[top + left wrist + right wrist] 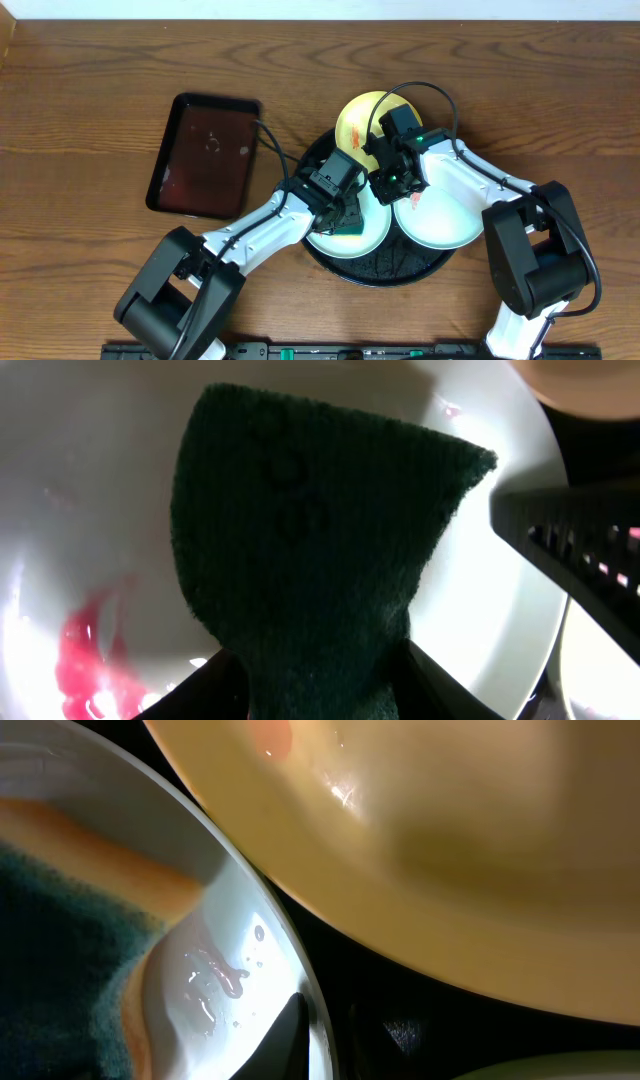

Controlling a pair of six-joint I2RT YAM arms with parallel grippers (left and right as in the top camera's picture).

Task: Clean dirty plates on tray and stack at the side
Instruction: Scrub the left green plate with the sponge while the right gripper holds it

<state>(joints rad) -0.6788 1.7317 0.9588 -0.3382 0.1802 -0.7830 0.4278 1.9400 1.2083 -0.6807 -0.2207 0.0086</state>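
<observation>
The black tray (380, 278) holds two mint-white plates. My left gripper (345, 212) grips a dark green sponge (310, 540), which is on the left mint plate (372, 232). In the left wrist view that plate (480, 610) has a red smear (85, 650) at lower left. My right gripper (392, 185) pinches that same plate's rim (230, 950), with one finger inside and the other outside over the tray (420, 980). The right mint plate (445, 215) has a small red smear. The pale yellow plate (358, 118) overlaps the tray's far edge and fills the top of the right wrist view (450, 840).
A rectangular dark brown tray (205, 155) lies on the wooden table left of the black tray. My right gripper's body (575, 550) sits close beside the sponge. Both arms cross over the black tray.
</observation>
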